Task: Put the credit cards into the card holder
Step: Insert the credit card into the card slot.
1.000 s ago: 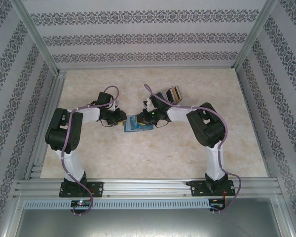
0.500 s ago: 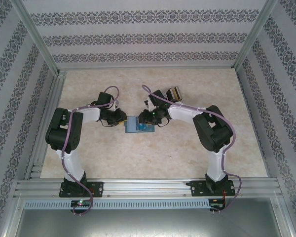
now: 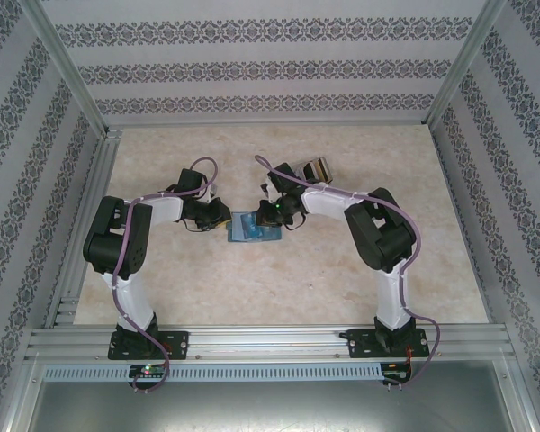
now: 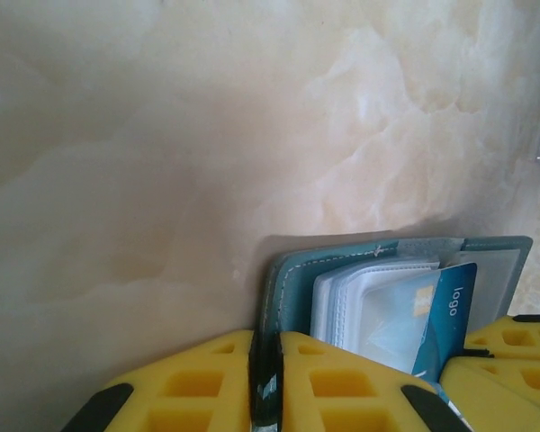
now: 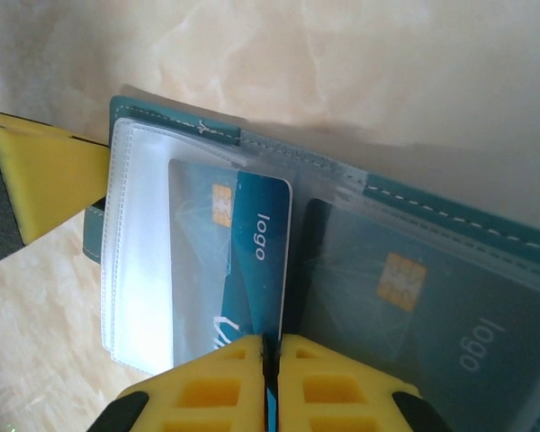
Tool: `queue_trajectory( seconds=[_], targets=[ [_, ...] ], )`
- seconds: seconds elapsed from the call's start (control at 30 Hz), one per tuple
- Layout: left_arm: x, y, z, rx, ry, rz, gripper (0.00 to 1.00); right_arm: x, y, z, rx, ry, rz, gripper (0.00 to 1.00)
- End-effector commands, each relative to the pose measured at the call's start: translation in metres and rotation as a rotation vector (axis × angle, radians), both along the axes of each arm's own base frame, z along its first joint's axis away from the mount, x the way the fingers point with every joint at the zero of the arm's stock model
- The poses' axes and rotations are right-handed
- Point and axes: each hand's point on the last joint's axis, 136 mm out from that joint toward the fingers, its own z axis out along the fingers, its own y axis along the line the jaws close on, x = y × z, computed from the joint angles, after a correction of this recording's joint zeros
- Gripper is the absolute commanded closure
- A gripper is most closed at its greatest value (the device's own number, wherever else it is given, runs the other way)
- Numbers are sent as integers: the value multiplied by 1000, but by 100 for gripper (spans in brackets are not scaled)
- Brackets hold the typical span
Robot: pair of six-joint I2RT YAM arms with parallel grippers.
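The teal card holder [image 3: 252, 228] lies open on the table between both arms. My left gripper [image 4: 266, 342] is shut on the edge of its left cover [image 4: 292, 279]. A blue credit card [image 5: 252, 238] printed "logo" lies partway under a clear sleeve of the left pocket. My right gripper [image 5: 272, 349] is shut on the near edge of this card. A second credit card [image 5: 414, 301] with a gold chip sits inside the right pocket, dim behind the plastic. In the top view the left gripper [image 3: 223, 216] and right gripper [image 3: 272, 214] flank the card holder.
A grey see-through card stand [image 3: 312, 169] stands just behind the right forearm. Metal frame rails [image 3: 81, 234] and patterned walls box in the marble table [image 3: 252, 288]. The other gripper's yellow finger [image 5: 45, 171] presses in at the card holder's left edge.
The right arm's elbow swung out a little and came back. Both grippers stayed at the card holder, which has hardly moved.
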Motion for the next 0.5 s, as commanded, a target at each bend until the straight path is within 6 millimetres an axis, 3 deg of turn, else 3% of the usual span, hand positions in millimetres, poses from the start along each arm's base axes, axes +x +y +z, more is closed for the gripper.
queue_trajectory(
  seconds=[0.0,0.3,0.47],
  targets=[
    [-9,-5,-10,-16,28,-13,88,2,14,-3,12,0,11,90],
    [-13,-6,-12,-25,35,-10,98,3,43,-3,20,-31,11,91],
    [-16,-4,-12,-11,39,-13,99,1,33,3,3,-44,7,86]
  ],
)
